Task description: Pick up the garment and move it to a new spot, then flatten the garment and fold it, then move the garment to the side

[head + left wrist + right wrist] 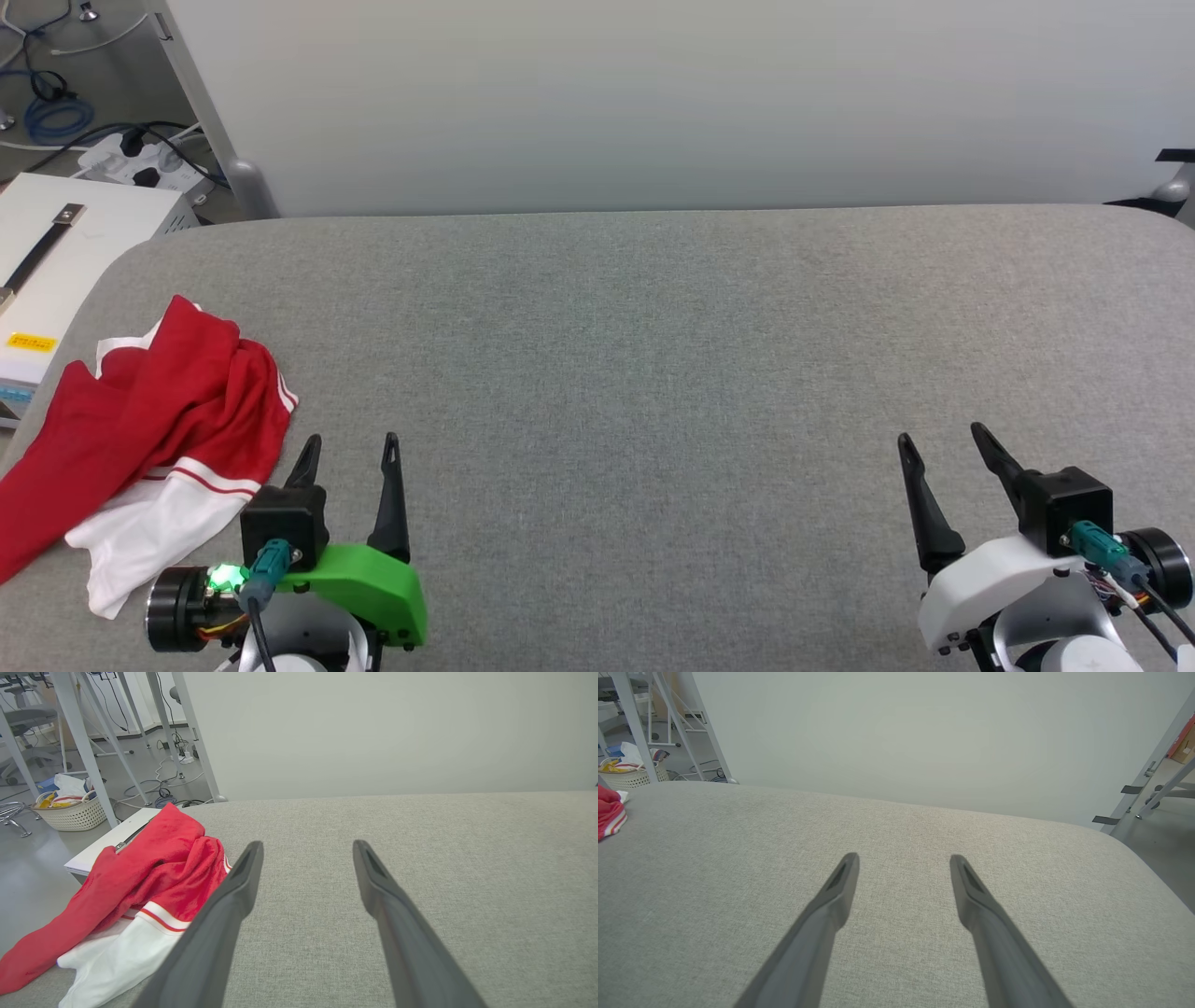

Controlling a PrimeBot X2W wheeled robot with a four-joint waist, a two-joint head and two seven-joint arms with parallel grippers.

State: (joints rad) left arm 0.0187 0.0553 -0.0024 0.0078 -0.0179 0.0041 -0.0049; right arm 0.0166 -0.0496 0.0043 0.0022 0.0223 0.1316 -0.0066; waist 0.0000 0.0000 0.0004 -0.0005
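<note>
Over at the left end of the gray fabric-covered tabletop (pixel 653 373), the garment (pixel 177 411) is sitting in a crumpled heap. The red body is bunched up on top, a white sleeve with striped trim pokes out toward the robot, and one red end seems to droop past the tabletop's edge. So as far as I can judge, nothing on the list is ticked off yet: it hasn't been picked up or moved, and it's definitely not flat or folded.

The left claw (pixel 352 439) sits just beside the heap, on its right, with its fingers spread wide and nothing between them. In its wrist view the shirt lies off to the left of the fingers rather than in the gap. One finger overlaps the white sleeve in that picture, but I can't tell if it actually touches. The right claw (pixel 939 432) is way over on the other side, well apart from the shirt. It's also spread wide and empty, over bare gray fabric.

What's left, by my reckoning, is pretty much everything — grab the shirt, carry it to the open middle, spread it out, fold it, then slide it aside. The left claw looks best placed for the first grab, since the shirt is right next to it.
</note>
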